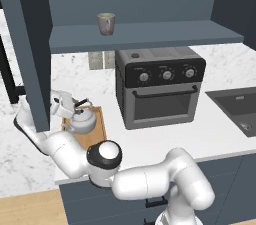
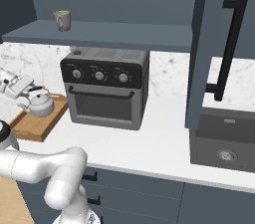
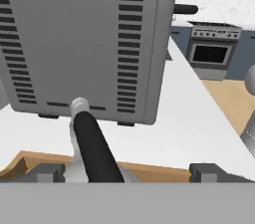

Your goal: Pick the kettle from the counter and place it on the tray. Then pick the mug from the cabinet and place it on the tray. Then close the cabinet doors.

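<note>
In the left base view the arm rises from the lower right, bends at a dark joint and reaches left across the front edge of the worktop (image 1: 165,139), ending in the end effector (image 1: 64,105) just beside the kettle (image 1: 81,119), at its upper left. The kettle stands upright on the wooden tray (image 1: 98,131) near the worktop's left end, left of the black oven (image 1: 160,86). Above, the mug (image 1: 106,23) sits alone on the shelf of the cabinet (image 1: 150,34), whose left door (image 1: 30,54) stands swung out. In the right base view the end effector (image 2: 17,86) hangs at the left edge, just above and left of the kettle (image 2: 40,103) on the tray (image 2: 37,123); the mug (image 2: 63,20) rests on the shelf, and the right door (image 2: 209,49) is open. In the hand view the fingertips (image 3: 47,172) stand wide apart and released, with the kettle's black-topped handle (image 3: 94,151) running between them, untouched, over the tray's rim (image 3: 149,170).
</note>
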